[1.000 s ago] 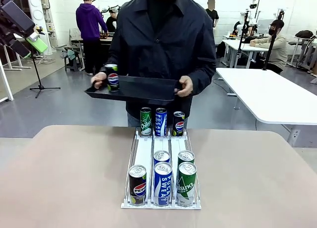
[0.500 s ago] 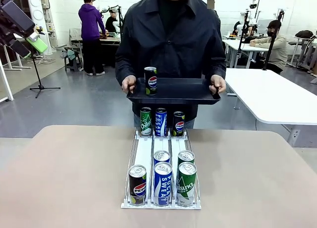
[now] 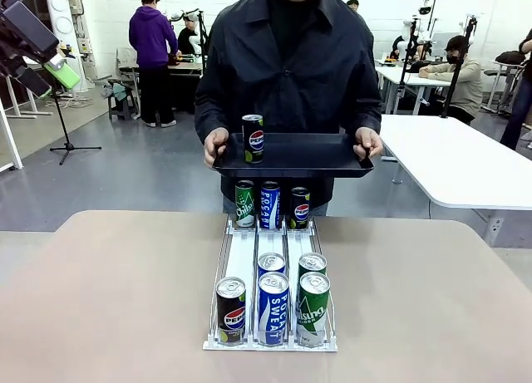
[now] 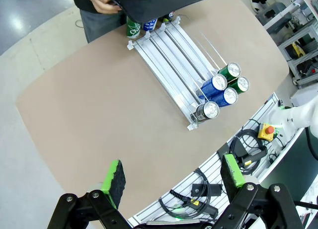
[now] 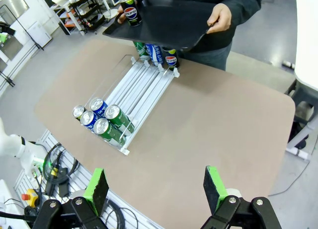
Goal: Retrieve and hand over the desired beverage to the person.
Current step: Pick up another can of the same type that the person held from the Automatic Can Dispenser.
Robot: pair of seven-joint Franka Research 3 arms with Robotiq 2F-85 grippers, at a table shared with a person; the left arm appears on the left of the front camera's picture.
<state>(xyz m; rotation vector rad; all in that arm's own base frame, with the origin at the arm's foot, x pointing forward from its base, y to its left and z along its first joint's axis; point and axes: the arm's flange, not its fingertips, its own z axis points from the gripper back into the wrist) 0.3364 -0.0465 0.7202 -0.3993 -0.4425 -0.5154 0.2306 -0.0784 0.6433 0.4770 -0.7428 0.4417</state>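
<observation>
Inspector: What is noted of materials and shapes?
Operator: A glossy, cylindrical Pepsi can (image 3: pixel 253 138) is stood upright, long axis vertical, at one end of a flat black tray (image 3: pixel 316 157). The tray is held level at both ends by the person (image 3: pixel 287 59) beyond the matte tan desk (image 3: pixel 108 300). More cans (image 3: pixel 273 308) are lined up in a white railed rack (image 3: pixel 241 254).
Inspector: And the arms?
Operator: The left pincer (image 4: pixel 174 173) and right pincer (image 5: pixel 155 188) are held high above the desk, green pads spread wide, nothing gripped.
</observation>
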